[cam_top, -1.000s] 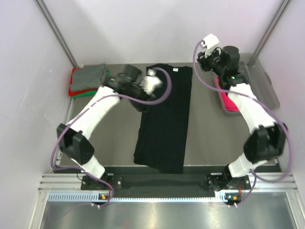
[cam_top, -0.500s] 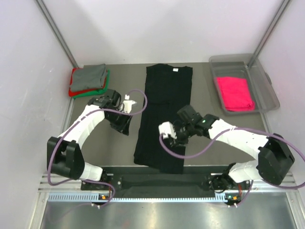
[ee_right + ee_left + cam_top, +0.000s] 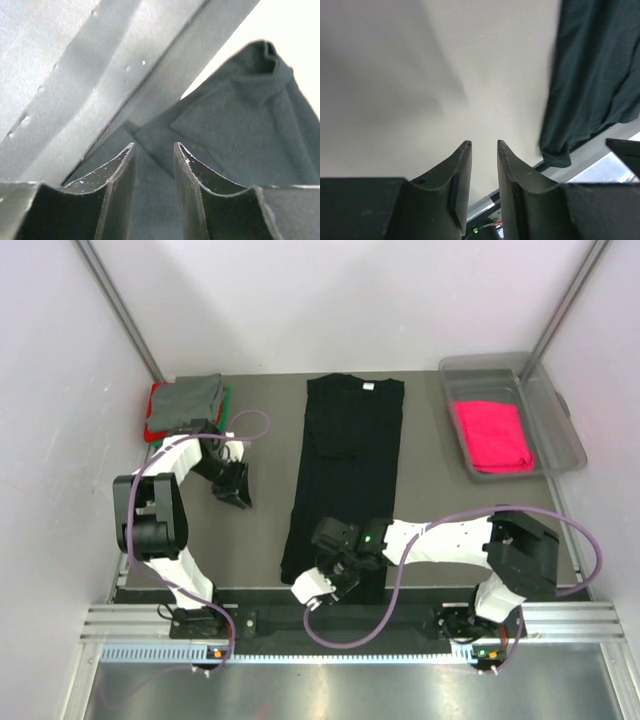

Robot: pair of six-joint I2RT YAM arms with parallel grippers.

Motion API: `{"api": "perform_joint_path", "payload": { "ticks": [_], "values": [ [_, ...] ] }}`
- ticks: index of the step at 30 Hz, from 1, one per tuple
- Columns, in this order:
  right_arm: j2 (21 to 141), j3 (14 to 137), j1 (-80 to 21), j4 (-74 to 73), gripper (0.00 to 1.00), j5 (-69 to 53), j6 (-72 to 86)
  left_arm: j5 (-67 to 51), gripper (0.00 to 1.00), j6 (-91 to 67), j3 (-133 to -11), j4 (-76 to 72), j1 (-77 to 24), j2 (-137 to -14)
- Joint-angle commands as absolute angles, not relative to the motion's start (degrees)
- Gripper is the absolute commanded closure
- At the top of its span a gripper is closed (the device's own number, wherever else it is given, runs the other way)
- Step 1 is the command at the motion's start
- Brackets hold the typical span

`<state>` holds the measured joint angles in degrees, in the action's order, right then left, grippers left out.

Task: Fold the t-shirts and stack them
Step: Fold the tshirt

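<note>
The left gripper's (image 3: pixel 484 145) fingers stand narrowly parted with nothing between them, over bare table (image 3: pixel 250 540). Seen from the top, the black shirt (image 3: pixel 345 470) lies apart at their 3 o'clock. The right gripper's (image 3: pixel 154 145) fingers are likewise slightly parted and empty, poised over the black shirt's hem at the table's 6 o'clock edge. Whether they touch it I cannot tell. That shirt lies flat down the middle, collar at 12 o'clock.

One clear bin (image 3: pixel 560 410) at 2 o'clock holds one pink shirt (image 3: pixel 492 435). At 10 o'clock is one stack of three: grey shirt (image 3: pixel 190 395) over red shirt (image 3: pixel 153 422) and green shirt (image 3: pixel 226 400). That makes five shirts.
</note>
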<state>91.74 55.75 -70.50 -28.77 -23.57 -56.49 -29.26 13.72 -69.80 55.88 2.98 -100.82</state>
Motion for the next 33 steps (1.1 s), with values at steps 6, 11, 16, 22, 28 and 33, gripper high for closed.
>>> {"api": "perform_joint_path", "payload": {
  "ticks": [6, 11, 16, 22, 28, 33],
  "values": [
    [94.0, 57.2, -73.7, -22.9, 0.63, -20.6, -59.0, -33.6, 0.68, 15.2, -70.3, 56.5, 2.7, -97.5],
    [96.6, 57.7, -74.0, -20.4, 0.62, -19.3, -59.2, -33.5, 0.68, 15.6, -69.6, 56.3, 2.7, -97.5],
    [98.7, 58.4, -74.1, -18.5, 0.64, -19.0, -58.4, -33.6, 0.68, 15.6, -69.4, 56.4, 3.0, -97.2],
    [99.0, 57.8, -74.1, -16.8, 0.80, -17.4, -58.2, -33.9, 0.68, 15.6, -69.3, 56.3, 3.1, -97.2],
    [97.6, 58.4, -74.8, -18.1, 0.87, -16.5, -56.8, -34.2, 0.69, 15.6, -69.3, 56.4, 3.2, -96.8],
    [96.5, 58.7, -76.2, -19.2, 0.81, -14.6, -55.9, -34.4, 0.69, 15.6, -69.0, 56.5, 3.2, -96.4]
  ]
}}
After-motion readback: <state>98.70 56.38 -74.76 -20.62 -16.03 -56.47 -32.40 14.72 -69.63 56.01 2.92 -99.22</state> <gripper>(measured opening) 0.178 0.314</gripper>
